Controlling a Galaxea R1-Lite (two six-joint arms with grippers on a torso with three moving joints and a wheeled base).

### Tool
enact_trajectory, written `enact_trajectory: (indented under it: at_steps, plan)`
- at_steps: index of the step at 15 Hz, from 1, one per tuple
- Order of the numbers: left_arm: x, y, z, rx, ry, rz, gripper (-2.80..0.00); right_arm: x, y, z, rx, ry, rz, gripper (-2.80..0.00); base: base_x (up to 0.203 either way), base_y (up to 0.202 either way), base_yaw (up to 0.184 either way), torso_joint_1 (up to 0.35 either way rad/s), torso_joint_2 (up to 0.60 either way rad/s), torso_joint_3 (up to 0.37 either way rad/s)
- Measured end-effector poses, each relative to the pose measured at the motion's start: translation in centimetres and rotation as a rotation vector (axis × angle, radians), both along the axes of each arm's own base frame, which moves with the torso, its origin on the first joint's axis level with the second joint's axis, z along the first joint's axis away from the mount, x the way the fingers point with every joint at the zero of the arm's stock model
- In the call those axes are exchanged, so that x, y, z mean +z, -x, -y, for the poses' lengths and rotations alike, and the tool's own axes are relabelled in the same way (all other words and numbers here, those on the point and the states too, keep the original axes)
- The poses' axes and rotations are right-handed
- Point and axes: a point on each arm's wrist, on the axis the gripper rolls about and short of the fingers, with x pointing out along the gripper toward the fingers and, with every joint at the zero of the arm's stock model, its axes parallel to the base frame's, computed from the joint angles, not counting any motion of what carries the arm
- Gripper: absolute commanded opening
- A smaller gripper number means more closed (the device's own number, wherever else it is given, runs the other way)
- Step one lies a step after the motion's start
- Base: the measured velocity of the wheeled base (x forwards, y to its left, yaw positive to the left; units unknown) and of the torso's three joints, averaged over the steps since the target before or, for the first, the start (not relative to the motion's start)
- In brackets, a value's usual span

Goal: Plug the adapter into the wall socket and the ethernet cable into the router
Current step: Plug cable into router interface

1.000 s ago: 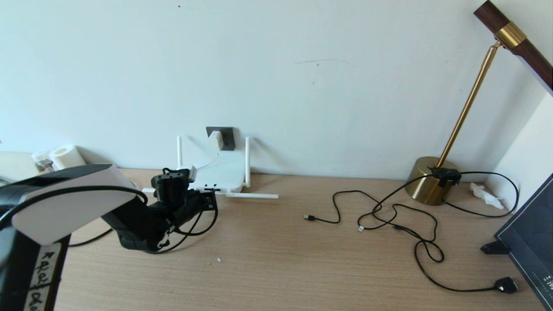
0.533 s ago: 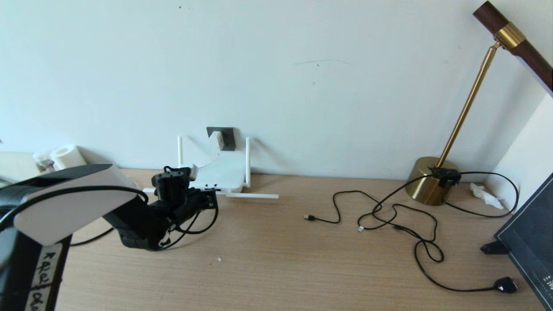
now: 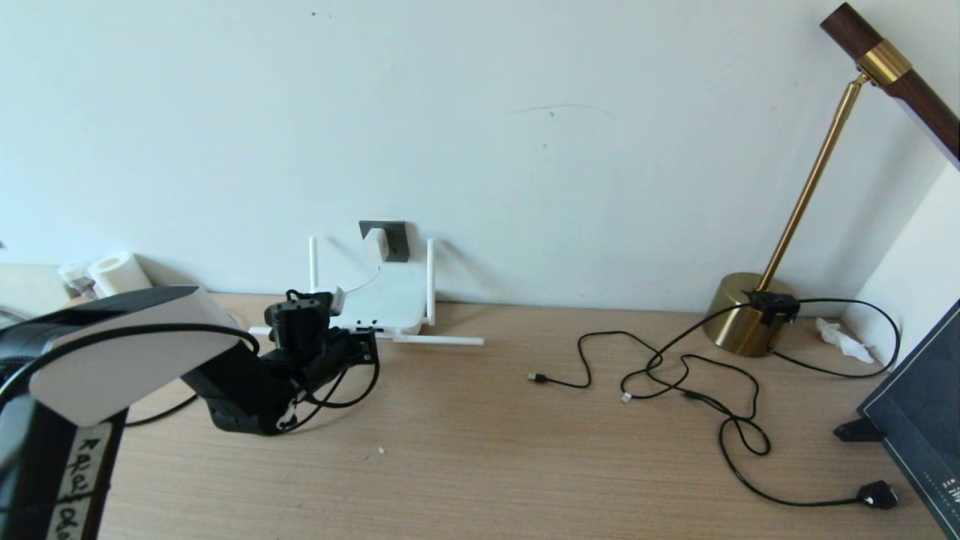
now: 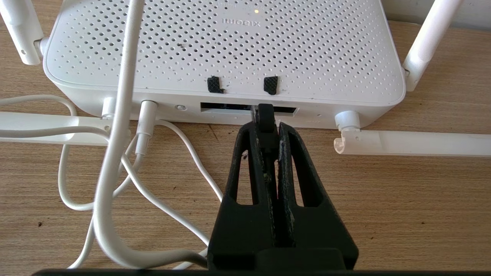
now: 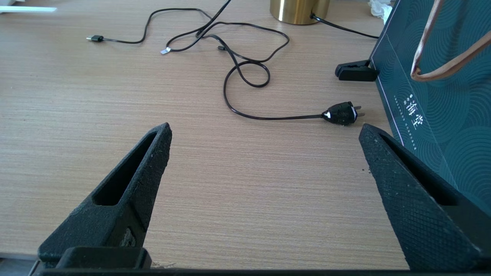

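The white router (image 3: pixel 386 304) lies on the desk against the wall, with its ports facing me. Above it, the white adapter (image 3: pixel 373 243) sits on the dark grey wall socket (image 3: pixel 390 238). Its thin white cord (image 4: pixel 115 115) runs down to a jack on the router (image 4: pixel 230 50). My left gripper (image 4: pixel 266 128) is shut on the black plug of the ethernet cable (image 4: pixel 264 117), whose tip is at the mouth of the dark port slot (image 4: pixel 226 109). The cable (image 3: pixel 358 394) loops back under the arm. My right gripper (image 5: pixel 264 128) hangs open over bare desk, holding nothing.
Two router antennas (image 4: pixel 414 142) lie flat on the desk, two stand upright. Thin black cords (image 3: pixel 675 375) with a black mains plug (image 5: pixel 341 113) sprawl at the right, by a brass lamp base (image 3: pixel 746 311) and a dark green bag (image 5: pixel 441 96).
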Motion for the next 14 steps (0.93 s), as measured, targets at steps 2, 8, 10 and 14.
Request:
enact_trajectory:
  at_steps: [2, 8, 10, 14]
  plan:
    - [-0.05, 0.01, 0.00, 0.000, 0.000, -0.005, -2.80, 0.00, 0.00, 0.00, 0.000, 0.000, 0.000, 0.00, 0.000, 0.000, 0.000, 0.000, 0.00, 0.000]
    - [-0.21, 0.07, -0.01, 0.000, -0.001, -0.017, -2.80, 0.00, 0.00, 0.00, 0.000, 0.000, 0.000, 0.00, 0.000, 0.000, 0.000, 0.000, 0.00, 0.000]
    - [-0.27, 0.10, -0.01, 0.000, -0.002, -0.019, -2.80, 0.00, 0.00, 0.00, 0.000, 0.000, 0.000, 0.00, 0.000, 0.000, 0.000, 0.000, 0.00, 0.000]
    - [-0.35, 0.11, -0.02, 0.000, -0.002, -0.022, -2.80, 0.00, 0.00, 0.00, 0.000, 0.000, 0.000, 0.00, 0.000, 0.000, 0.000, 0.000, 0.00, 0.000]
